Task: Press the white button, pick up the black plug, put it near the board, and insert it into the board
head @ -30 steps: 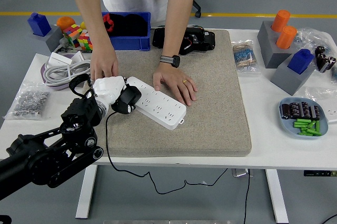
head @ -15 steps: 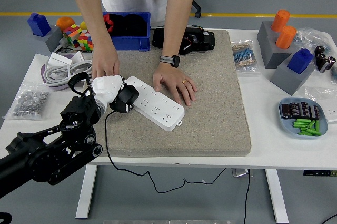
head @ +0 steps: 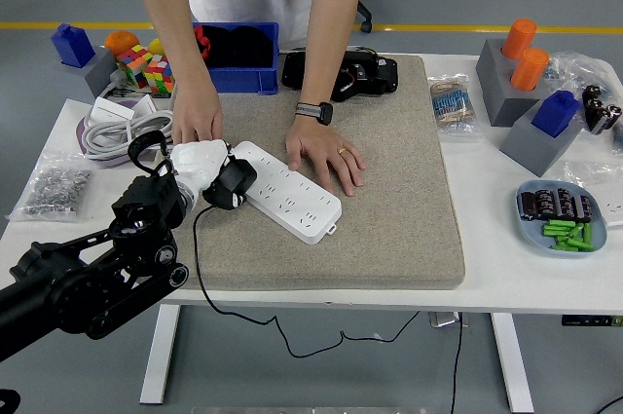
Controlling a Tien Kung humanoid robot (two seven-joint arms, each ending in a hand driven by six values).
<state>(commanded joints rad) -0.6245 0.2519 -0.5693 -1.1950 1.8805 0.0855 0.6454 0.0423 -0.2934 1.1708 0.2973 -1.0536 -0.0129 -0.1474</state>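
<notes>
A: Where is the black plug point(head: 231, 183)?

B: It is in the robot's left hand point(head: 202, 167). The white fingers are curled around it. The plug sits right at the left end of the white board point(head: 289, 192), touching it.

A: And where is the board?

B: It lies on the gray mat point(head: 341, 175), near the middle of the bench point(head: 506, 273). It runs slanted, from up on the left to down on the right.

A: What about the cord?

B: A black cord point(head: 209, 282) hangs from the plug, goes over the near edge of the bench and droops under it.

A: Is someone else there?

B: Yes, a person stands at the far edge. One of the person's hands point(head: 198, 120) is just above the robot's hand, by the left end of the board. The other hand point(head: 326, 153), with a watch on the wrist, lies flat on the mat and touches the far side of the board.

A: Can you see the robot's other arm?

B: No, only the left arm point(head: 88, 278), coming from the near left corner.
</notes>
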